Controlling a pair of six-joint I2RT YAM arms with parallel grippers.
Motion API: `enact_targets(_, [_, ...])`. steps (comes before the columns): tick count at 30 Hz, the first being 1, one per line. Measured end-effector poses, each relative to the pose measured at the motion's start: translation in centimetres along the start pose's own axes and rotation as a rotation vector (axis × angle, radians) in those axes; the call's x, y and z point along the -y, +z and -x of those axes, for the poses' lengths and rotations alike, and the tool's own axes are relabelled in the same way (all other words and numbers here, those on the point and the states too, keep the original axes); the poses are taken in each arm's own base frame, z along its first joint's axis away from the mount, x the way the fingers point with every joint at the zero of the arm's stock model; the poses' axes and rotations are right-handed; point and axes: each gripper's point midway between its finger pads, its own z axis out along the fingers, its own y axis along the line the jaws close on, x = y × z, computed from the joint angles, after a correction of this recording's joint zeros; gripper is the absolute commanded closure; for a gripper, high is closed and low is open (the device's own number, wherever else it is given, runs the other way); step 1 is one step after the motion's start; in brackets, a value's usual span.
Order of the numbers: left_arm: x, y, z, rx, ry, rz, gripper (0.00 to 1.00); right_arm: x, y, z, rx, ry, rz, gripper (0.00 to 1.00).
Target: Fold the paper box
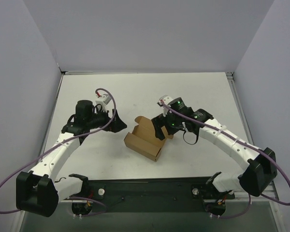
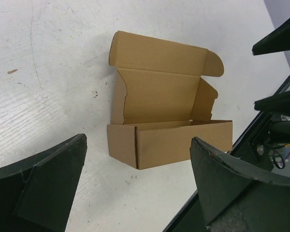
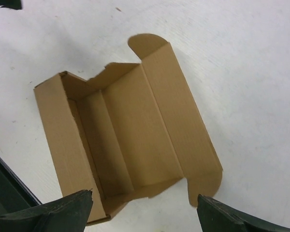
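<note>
Top external view has the paper box (image 1: 144, 141) on the white table (image 1: 135, 92), about midway between the 2 arms, its brown cardboard walls standing and its lid (image 3: 174, 111) swung back open. To the box's left, close but apart from it, the left gripper (image 1: 120, 122) hangs with jaws spread wide and nothing between them; its wrist view looks across at the box's long front wall. Above the box's far right end, the right gripper (image 1: 160, 129) also has its jaws wide apart and holds nothing; its wrist view looks down into the open box, where 2 rounded tabs (image 3: 205, 186) show at the lid's ends
</note>
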Motion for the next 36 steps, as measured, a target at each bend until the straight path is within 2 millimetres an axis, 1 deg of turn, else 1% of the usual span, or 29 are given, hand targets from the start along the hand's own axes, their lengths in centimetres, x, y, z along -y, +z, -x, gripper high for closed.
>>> enact_targets(5, [0.2,0.4,-1.5,-0.05,0.032,0.042,0.03,2.5,-0.2,-3.2,0.004,0.202,-0.075,0.12])
enact_targets(9, [-0.2,0.6,-2.9,-0.093,0.031,0.112,0.03,4.7,0.6,-6.1,-0.01,0.362,-0.132,0.15])
enact_targets(11, [-0.4,0.5,-3.3,-0.1,0.025,0.135,0.03,5.5,1.1,-7.2,-0.015,0.416,-0.152,0.15])
enact_targets(14, [-0.7,0.1,-3.8,-0.088,-0.004,0.16,0.03,6.3,1.7,-8.1,-0.01,0.457,-0.167,0.17])
enact_targets(17, [-0.7,0.0,-4.5,-0.07,-0.047,0.169,0.03,6.9,2.4,-7.9,0.011,0.485,-0.177,0.17])
enact_targets(20, [-0.8,0.7,-5.4,-0.05,-0.096,0.159,0.03,7.4,3.0,-7.6,0.035,0.513,-0.18,0.15])
enact_targets(23, [-0.8,1.3,-6.1,-0.045,-0.133,0.152,0.03,7.4,3.1,-7.8,0.055,0.544,-0.18,0.15])
enact_targets(27, [-0.9,2.8,-5.5,-0.023,-0.138,0.148,0.03,6.7,2.4,-8.1,0.097,0.583,-0.166,0.15])
enact_targets(30, [-1.3,4.2,-5.6,-0.046,-0.133,0.169,0.03,5.8,1.5,-7.7,0.139,0.59,-0.143,0.15])
enact_targets(32, [-1.5,4.9,-5.5,-0.054,-0.118,0.183,0.03,4.8,1.1,-7.3,0.163,0.578,-0.121,0.15])
enact_targets(36, [-1.5,6.4,-4.5,-0.042,-0.071,0.195,0.02,2.8,0.8,-6.9,0.176,0.545,-0.082,0.15])
